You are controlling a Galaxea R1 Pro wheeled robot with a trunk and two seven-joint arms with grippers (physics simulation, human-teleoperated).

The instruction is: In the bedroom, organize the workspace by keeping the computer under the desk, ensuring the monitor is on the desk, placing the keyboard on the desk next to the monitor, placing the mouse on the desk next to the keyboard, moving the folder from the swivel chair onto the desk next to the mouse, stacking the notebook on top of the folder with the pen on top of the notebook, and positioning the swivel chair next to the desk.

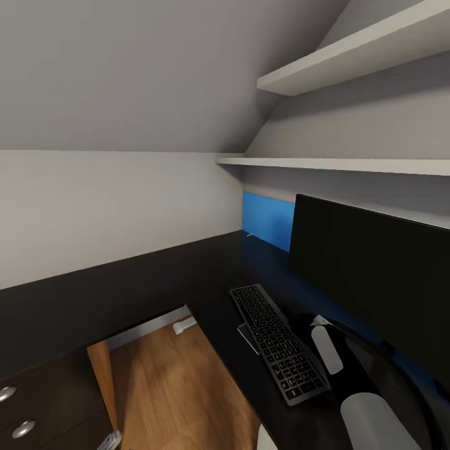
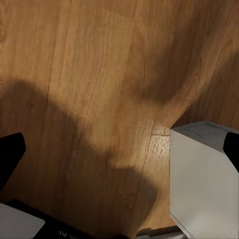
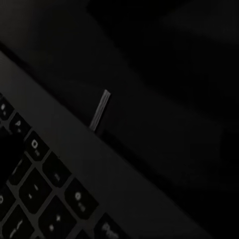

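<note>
While the keyboard [image 1: 279,343] lies on the desk [image 1: 125,294] before the monitor [image 1: 375,275], the left gripper's [image 2: 122,149] fingers stand apart; the right's can't be judged.

I count one monitor [image 1: 375,281] at the right of the head view, one keyboard [image 1: 278,340] lower centre, one desk [image 1: 125,287], two wall shelves [image 1: 350,164] upper right, two round drawer knobs [image 1: 23,429] lower left (both silver), and one blue wall panel [image 1: 267,219].
</note>
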